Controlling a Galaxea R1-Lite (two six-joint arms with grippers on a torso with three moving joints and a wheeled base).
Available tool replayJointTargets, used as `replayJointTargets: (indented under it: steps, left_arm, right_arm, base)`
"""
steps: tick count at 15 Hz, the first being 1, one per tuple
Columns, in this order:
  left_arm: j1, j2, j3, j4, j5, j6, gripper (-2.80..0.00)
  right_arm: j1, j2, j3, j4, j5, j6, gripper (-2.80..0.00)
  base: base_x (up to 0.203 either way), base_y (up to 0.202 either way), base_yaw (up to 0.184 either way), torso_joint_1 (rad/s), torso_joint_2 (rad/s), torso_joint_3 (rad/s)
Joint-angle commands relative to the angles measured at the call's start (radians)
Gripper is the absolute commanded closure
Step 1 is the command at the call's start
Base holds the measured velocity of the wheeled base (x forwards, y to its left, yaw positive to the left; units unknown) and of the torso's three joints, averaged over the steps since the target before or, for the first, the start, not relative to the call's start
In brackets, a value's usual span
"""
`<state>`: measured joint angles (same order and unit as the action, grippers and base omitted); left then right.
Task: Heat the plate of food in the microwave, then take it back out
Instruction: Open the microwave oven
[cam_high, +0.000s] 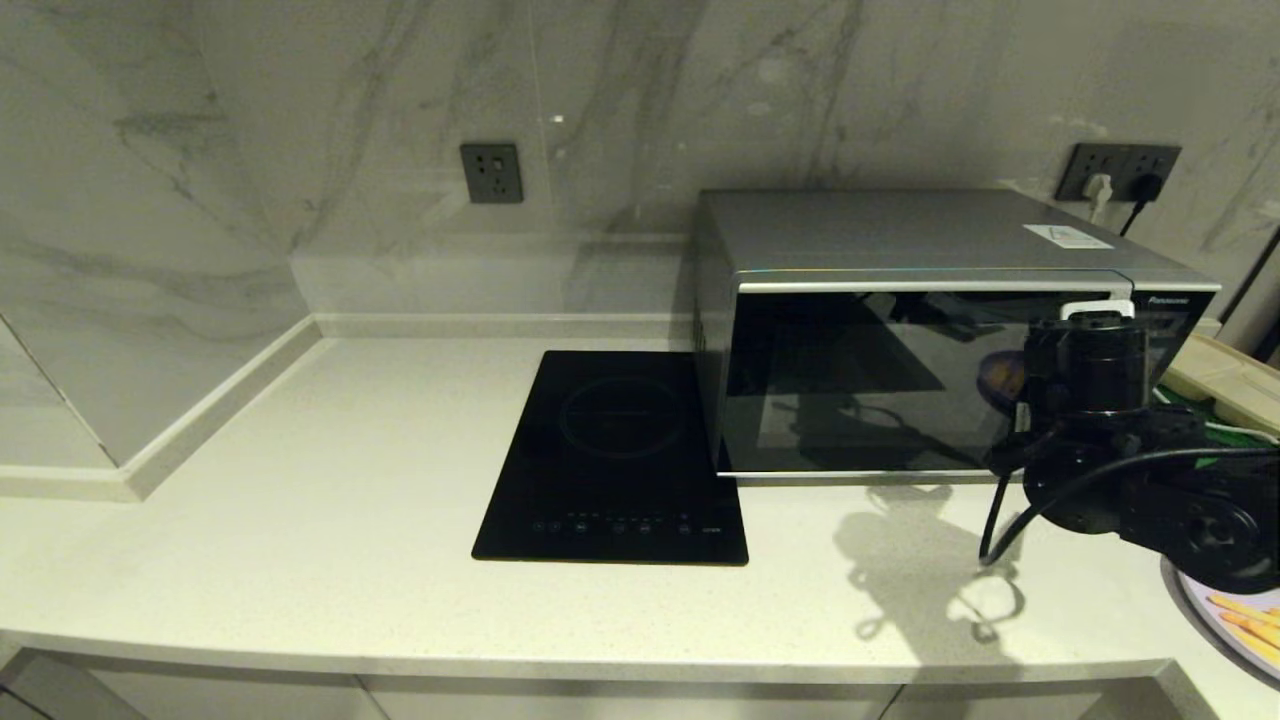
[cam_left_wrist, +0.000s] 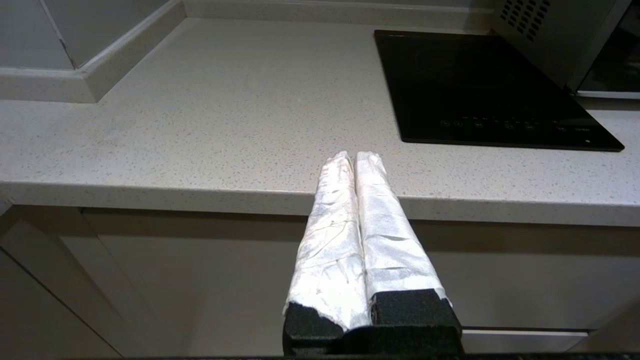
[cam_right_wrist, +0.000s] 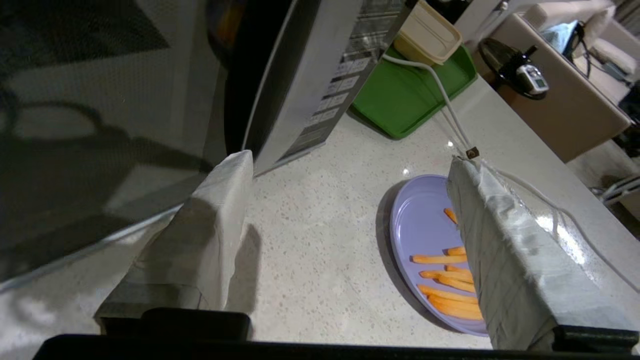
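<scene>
Two end effectors noted — right end effector (cam_right_wrist: 350, 165) spread wide and empty before the closed microwave (cam_high: 930, 330); left end effector (cam_left_wrist: 356, 162) pressed shut, parked. Plate of food (cam_right_wrist: 425, 235) rests on tabletop (cam_high: 300, 520) beside it — risk: rim clipped if lowered carelessly.

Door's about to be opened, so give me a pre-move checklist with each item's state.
1. Microwave door shut: ok.
2. Plate of food on the counter, outside the microwave: ok.
3. Right gripper jaws wide apart, holding nothing: ok.
4. Right gripper before the door's right end, by the button panel: ok.
5. Left gripper parked at the counter's front edge, jaws together: ok.
6. Door catch: cannot tell.
</scene>
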<state>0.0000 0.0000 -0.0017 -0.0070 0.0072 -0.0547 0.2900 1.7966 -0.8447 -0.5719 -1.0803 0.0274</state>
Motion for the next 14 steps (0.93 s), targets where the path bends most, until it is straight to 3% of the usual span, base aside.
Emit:
replayJointTargets:
  steps: [1,6,14]
  left_arm:
    - [0.000,0.000,0.000,-0.001,0.000,-0.001,0.00]
    - [0.000,0.000,0.000,-0.001,0.000,-0.001,0.00]
    - [0.000,0.000,0.000,-0.001,0.000,-0.001,0.00]
  right_arm:
    - [-0.005,0.070,-0.066,-0.003,-0.043,0.011,-2.80]
    - [-0.037,0.146,-0.128,-0.002,-0.097,0.037,-2.80]
    - [-0.145,0.246,-0.250,-0.002,-0.091,0.043,-2.80]
  base:
    - [0.000,0.000,0.000,0.000,0.00,0.000]
    - [0.000,0.000,0.000,0.000,0.00,0.000]
    - [0.000,0.000,0.000,0.000,0.00,0.000]
